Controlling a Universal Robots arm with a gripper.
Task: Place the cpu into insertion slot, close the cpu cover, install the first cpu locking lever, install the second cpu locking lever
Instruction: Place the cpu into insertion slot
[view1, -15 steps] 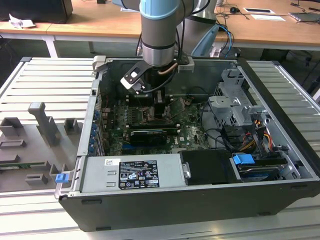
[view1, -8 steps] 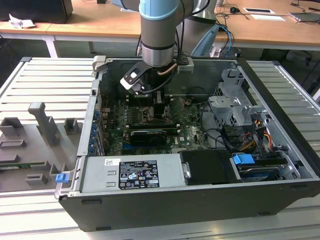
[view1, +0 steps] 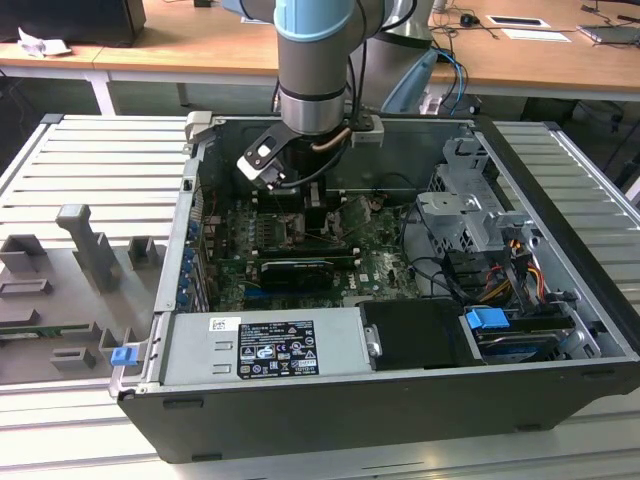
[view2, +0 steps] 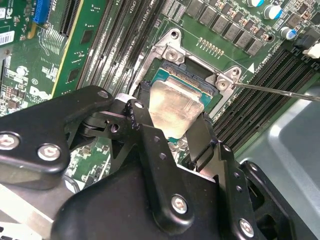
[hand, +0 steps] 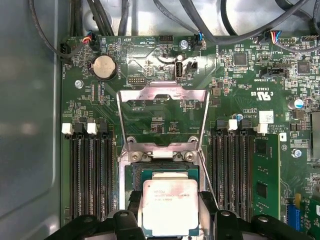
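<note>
Right, your gripper (view2: 170, 122) is down inside the open computer case (view1: 400, 410), and the arm (view1: 315, 60) stands almost straight up over the green board (hand: 240, 100) in the exterior view. You have the chip (view2: 175, 107) pinched between the two black fingers (view2: 146, 131), one on each opposite edge. They are closed only as far as the chip's width lets them, with its pale metal face turned up.

In the first wrist view the chip (hand: 170, 207) sits right over the socket (hand: 123, 170), and the gripper (hand: 170, 212) is on either side of it. The chip's green edge lines up inside the silver frame. From the second wrist view the chip looks slightly tilted above the socket (view2: 172, 50), and you can't tell whether it is touching down.

Your cover (hand: 162, 92) is swung open, away from the socket, and the board shows through its square window. A thin wire lever (view2: 280, 91) runs out from the frame's corner, unlatched. Long black memory slots (hand: 90, 170) lie on both sides of the socket. The case rests on a grey slatted table (view1: 80, 160).
</note>
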